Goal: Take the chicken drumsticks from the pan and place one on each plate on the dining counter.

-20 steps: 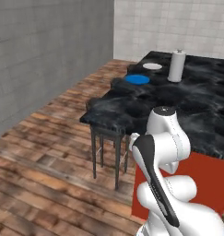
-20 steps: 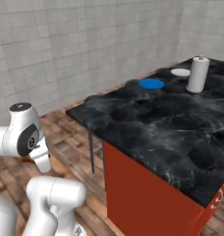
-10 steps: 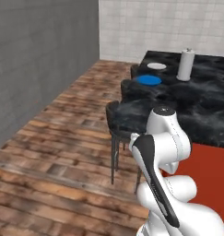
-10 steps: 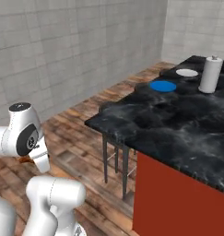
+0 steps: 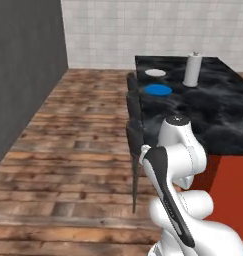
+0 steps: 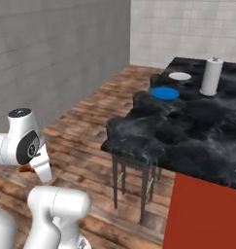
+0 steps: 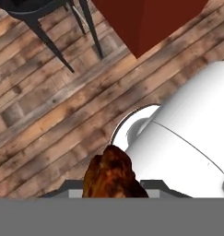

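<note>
**Drumstick at the hand, plates waiting on the black counter**

In the hand view, a brown roasted drumstick (image 7: 114,174) sits at the bottom middle, right where the gripper's fingertips would rise. The fingertips themselves are hidden behind the meat, so how wide the gripper stands cannot be told; the drumstick appears to be held there. Behind it lies a wooden plank floor (image 7: 49,115), with the dark legs of a stool (image 7: 44,27) at the top left and a red panel (image 7: 148,20) at the top.

The right base view adds what the hand view lacks: a small brown bit, likely the same drumstick (image 6: 26,168), peeks out low beside the arm's upper joint, over the floor and well apart from the counter.

Both base views show the counter (image 5: 218,107), glossy black with white veins above red sides. On its far end lie a blue plate (image 5: 157,90) and, just beyond it, a white plate (image 5: 155,73), near each other but not touching. A white paper towel roll (image 5: 192,69) stands upright near them, further in from the edge. Both plates sit close to the counter's edge on the stool side.

Dark stools line that edge. Open wood floor stretches from there to a grey wall (image 5: 23,75).
</note>
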You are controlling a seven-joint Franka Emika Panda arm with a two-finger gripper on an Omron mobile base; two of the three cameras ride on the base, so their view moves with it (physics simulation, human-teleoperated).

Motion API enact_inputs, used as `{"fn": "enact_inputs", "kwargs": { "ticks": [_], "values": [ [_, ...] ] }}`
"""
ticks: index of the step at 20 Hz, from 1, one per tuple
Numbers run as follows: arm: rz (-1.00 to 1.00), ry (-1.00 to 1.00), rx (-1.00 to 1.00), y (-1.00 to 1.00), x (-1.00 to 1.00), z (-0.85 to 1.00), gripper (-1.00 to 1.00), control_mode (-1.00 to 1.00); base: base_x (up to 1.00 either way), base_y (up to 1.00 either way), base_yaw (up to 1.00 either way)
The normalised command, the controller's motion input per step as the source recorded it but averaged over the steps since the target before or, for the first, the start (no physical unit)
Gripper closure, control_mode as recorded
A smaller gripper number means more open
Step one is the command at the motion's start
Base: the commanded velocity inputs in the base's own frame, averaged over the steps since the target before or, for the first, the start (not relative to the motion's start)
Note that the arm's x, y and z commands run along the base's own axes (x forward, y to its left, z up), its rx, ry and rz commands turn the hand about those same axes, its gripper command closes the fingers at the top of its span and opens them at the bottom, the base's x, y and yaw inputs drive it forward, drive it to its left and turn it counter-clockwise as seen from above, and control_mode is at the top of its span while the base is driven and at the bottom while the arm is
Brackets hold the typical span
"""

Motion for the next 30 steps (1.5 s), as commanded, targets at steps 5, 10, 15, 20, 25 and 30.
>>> {"fn": "enact_inputs", "kwargs": {
  "ticks": [5, 10, 15, 20, 25, 30],
  "values": [
    [0.00, 0.00, 0.00, 0.00, 0.00, 0.00, 1.00, 1.00, 0.88, 1.00, -0.51],
    [0.00, 0.00, 0.00, 0.00, 0.00, 0.00, 1.00, 1.00, 0.98, 1.00, -0.52],
    [0.00, 0.00, 0.00, 0.00, 0.00, 0.00, 1.00, 1.00, 1.00, 1.00, -0.57],
    [0.00, 0.00, 0.00, 0.00, 0.00, 0.00, 1.00, 1.00, 0.91, 1.00, -0.59],
    [0.00, 0.00, 0.00, 0.00, 0.00, 0.00, 1.00, 1.00, 0.78, 1.00, -0.62],
    [0.00, 0.00, 0.00, 0.00, 0.00, 0.00, 1.00, 1.00, 0.62, 0.88, -0.64]
  ]
}}
